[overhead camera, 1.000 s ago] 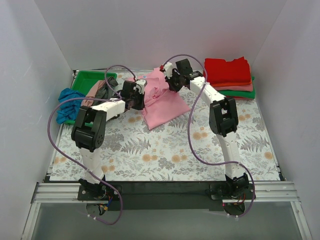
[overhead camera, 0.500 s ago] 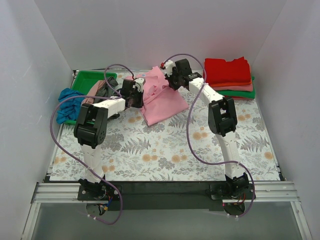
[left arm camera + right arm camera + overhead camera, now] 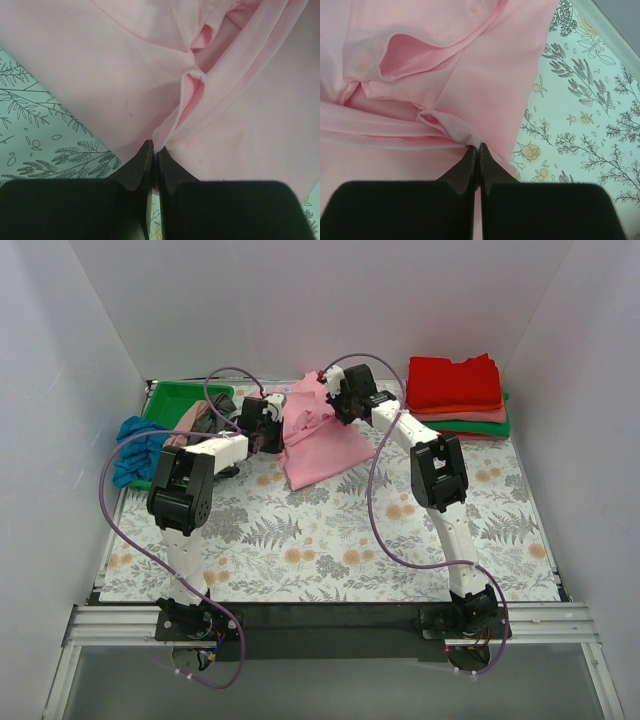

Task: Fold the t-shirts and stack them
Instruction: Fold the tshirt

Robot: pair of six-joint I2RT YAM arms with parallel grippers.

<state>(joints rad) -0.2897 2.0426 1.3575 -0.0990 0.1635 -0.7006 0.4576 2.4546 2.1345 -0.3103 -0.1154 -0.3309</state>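
Shifted leftward, left hand [image 3: 152, 148] and right hand [image 3: 479, 149] each pinch the pink shirt [image 3: 318, 445]; its gripped edge spans the gap between them.

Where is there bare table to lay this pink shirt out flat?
The widest bare patch is the near middle of the table, between the left arm and the right arm, in front of the pink shirt. A smaller one lies right, before the folded stack. Back left is crowded by the green tray and loose shirts.
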